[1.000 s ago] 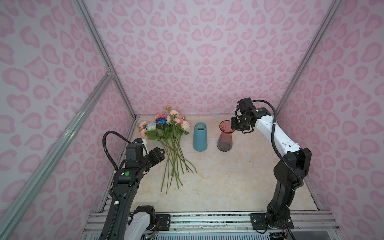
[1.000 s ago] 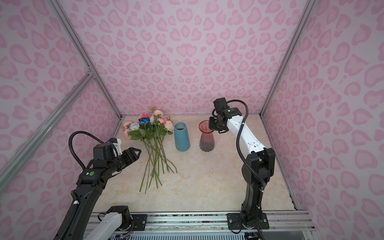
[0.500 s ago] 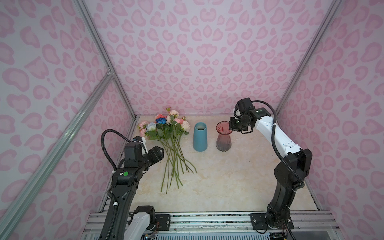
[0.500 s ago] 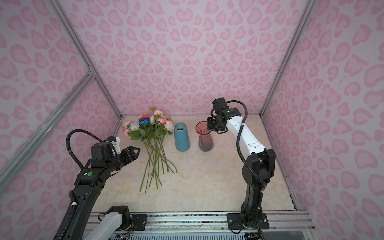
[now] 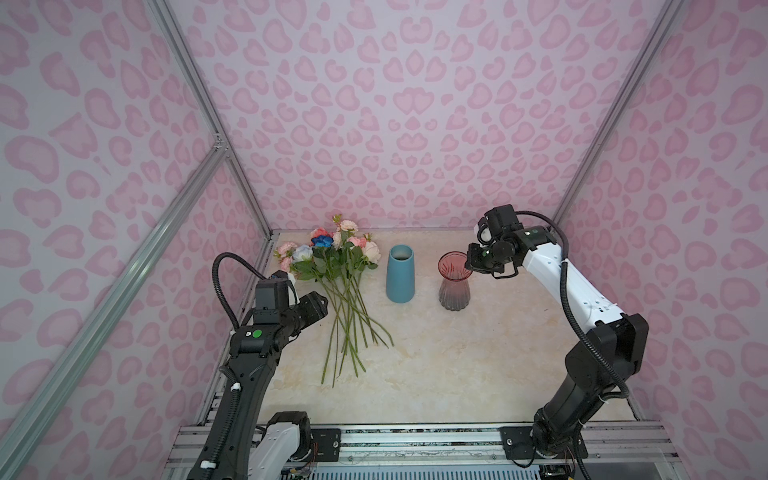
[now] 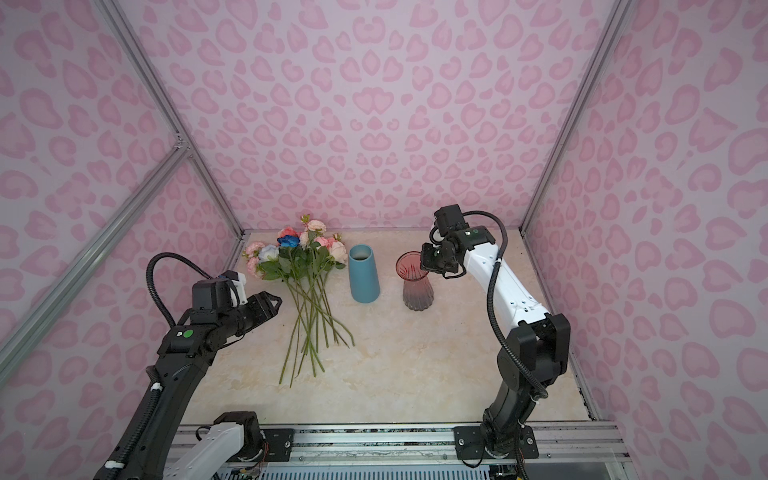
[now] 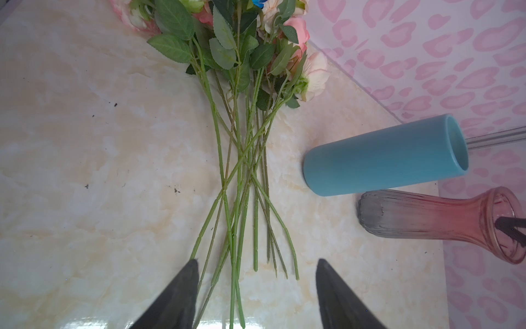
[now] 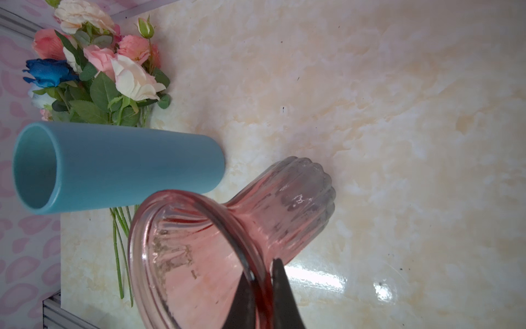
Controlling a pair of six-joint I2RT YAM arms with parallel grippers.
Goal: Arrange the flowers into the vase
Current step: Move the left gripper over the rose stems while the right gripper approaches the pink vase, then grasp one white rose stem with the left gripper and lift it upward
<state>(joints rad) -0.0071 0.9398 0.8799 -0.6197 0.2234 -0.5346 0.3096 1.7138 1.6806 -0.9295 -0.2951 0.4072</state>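
The flowers (image 5: 340, 266) (image 6: 303, 266) lie in a bunch on the marble table at the back left. Their heads point toward the back wall and their green stems (image 7: 242, 199) fan toward the front. My left gripper (image 5: 322, 301) (image 7: 256, 260) is open, just off the stem ends, with nothing between its fingers. A pink ribbed glass vase (image 5: 454, 286) (image 8: 284, 199) stands at the back middle. My right gripper (image 5: 469, 264) (image 8: 263, 267) is shut on its rim, one finger inside and one outside. Beside it, toward the flowers, stands a blue vase (image 5: 400, 278) (image 8: 128, 168).
Pink patterned walls with metal frame posts (image 5: 245, 183) close in the table on three sides. The flower heads (image 6: 291, 243) lie close to the back left corner. A metal rail (image 5: 415, 440) runs along the front edge.
My right gripper has closed on the pink vase's rim, and the vase has shifted a little toward the front. The left gripper's jaws have narrowed slightly; the arm has barely moved.
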